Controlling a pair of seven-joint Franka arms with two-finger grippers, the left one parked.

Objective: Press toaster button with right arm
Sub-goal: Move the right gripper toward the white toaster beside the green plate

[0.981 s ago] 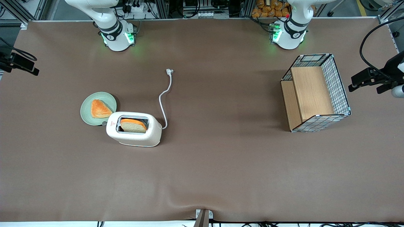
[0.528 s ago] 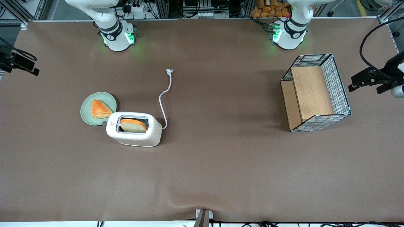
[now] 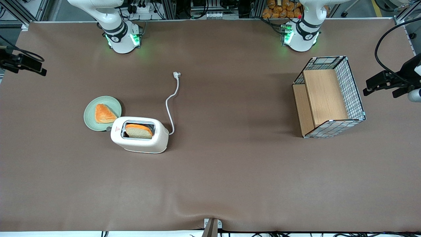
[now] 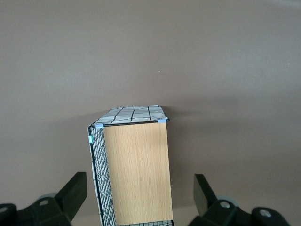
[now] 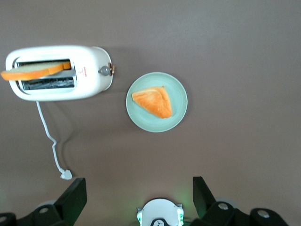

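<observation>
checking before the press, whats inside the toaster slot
A bread slice stands in the toaster, its lower part hidden by the slot. The gripper hangs open, far off at the working arm's table end.

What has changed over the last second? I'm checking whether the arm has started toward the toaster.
Only the gripper moved: it shifted slightly inward over the table from the working arm's end, still well away from the toaster and its button. It holds nothing. Toaster, bread slice, plate, cord and basket stayed put.

text: none legible | toaster point(image 5: 59, 73) | small red mark, unreadable
</observation>
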